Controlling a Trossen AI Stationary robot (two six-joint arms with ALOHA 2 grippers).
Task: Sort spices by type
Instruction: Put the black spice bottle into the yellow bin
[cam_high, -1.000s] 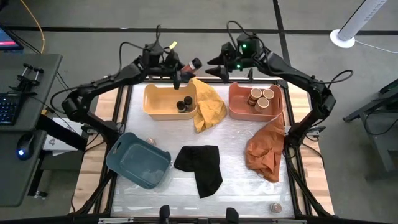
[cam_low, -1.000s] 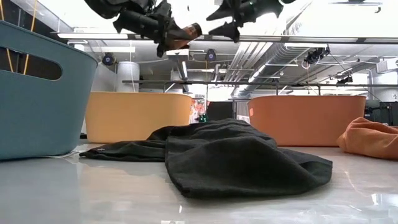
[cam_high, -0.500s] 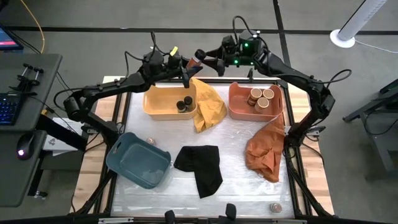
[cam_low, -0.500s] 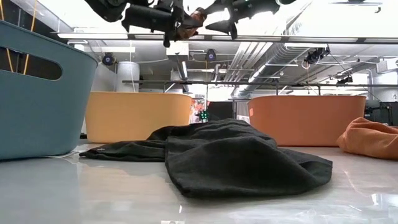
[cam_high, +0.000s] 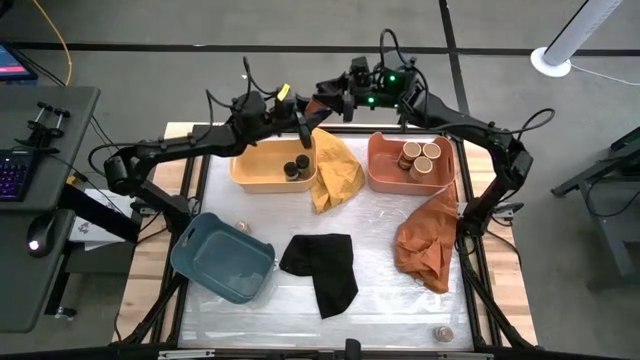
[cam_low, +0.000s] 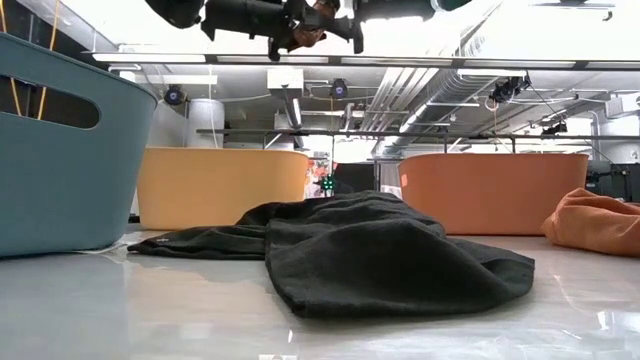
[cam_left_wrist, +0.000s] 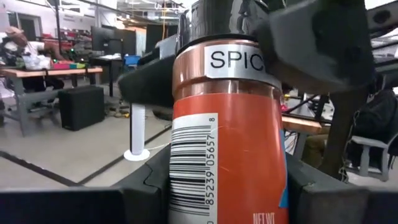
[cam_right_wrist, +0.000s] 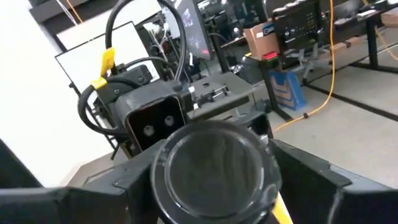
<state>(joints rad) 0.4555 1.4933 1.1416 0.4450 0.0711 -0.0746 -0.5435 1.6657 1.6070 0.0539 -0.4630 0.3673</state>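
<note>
Above the far rim of the yellow tray, the right end effector has closed in, spread around the black-lidded spice jar the left end effector grips, suggesting a handover.

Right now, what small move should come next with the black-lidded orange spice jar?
Probably close the right gripper on the black lid of the orange spice jar: its open fingers flank it while the left gripper holds the body midair.

Bright, even overhead light. The glossy table mirrors ceiling glare. Up close, the spice jar's label looks crisp
</note>
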